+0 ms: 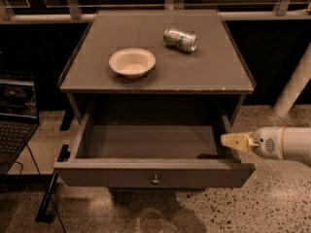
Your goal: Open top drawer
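Note:
The top drawer [153,174] of the grey-brown cabinet stands pulled out towards me, its inside bare. Its flat front carries one small round metal knob [155,180] at centre. My gripper [236,141] comes in from the right on a white arm [286,142]. Its tan tip sits over the drawer's right side wall, near the front right corner, above the rim. The two lower drawers are hidden under the open one.
On the cabinet top [204,72] sit a white bowl [132,62] and a tipped silver can [180,39]. A laptop [14,120] stands at the left. A white post [294,84] rises at the right. The floor is speckled stone.

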### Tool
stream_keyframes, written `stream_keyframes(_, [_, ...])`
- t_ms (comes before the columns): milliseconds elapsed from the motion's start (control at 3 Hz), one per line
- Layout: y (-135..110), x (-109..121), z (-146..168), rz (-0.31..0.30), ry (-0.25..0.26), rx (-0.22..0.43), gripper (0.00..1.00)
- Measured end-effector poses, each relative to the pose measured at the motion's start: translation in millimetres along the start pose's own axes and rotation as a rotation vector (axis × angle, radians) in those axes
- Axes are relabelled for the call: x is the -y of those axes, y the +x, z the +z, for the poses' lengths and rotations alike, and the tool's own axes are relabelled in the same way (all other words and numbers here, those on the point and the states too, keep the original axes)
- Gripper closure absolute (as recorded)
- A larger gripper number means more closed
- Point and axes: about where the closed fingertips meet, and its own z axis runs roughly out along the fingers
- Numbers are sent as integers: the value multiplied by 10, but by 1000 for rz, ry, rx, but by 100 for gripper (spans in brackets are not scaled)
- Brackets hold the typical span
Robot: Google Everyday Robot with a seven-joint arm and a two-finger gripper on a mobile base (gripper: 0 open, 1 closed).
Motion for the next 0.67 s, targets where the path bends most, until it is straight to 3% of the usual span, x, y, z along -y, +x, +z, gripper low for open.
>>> stream_keyframes(667, [0, 0, 0, 0, 0, 0, 13])
